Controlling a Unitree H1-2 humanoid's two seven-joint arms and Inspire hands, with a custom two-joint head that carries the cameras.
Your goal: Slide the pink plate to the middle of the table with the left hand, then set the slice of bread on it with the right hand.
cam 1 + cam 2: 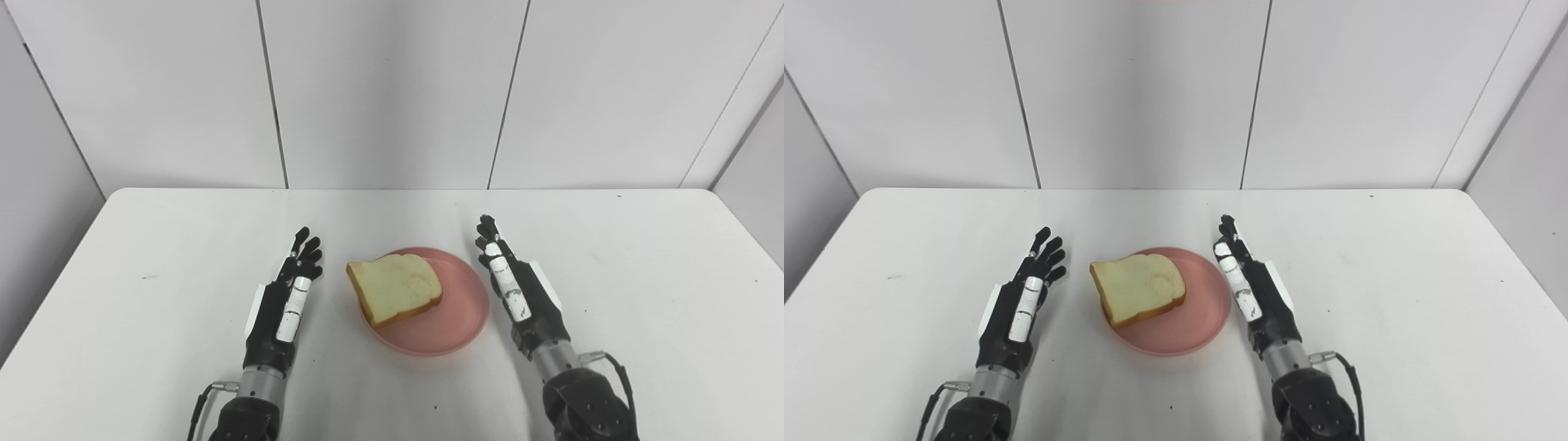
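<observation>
A pink plate [456, 318] sits near the middle of the white table [643, 275]. A slice of bread [395, 288] lies on the plate's left part, its left corner reaching over the rim. My left hand [288, 294] rests to the left of the plate, open, fingers stretched forward, holding nothing. To the right of the plate my right hand [514, 282] is open too, fingers straight and close to the rim but apart from it.
The table's far edge meets white wall panels [392, 92]. A few small dark specks mark the tabletop. Cables run from both wrists near the bottom edge.
</observation>
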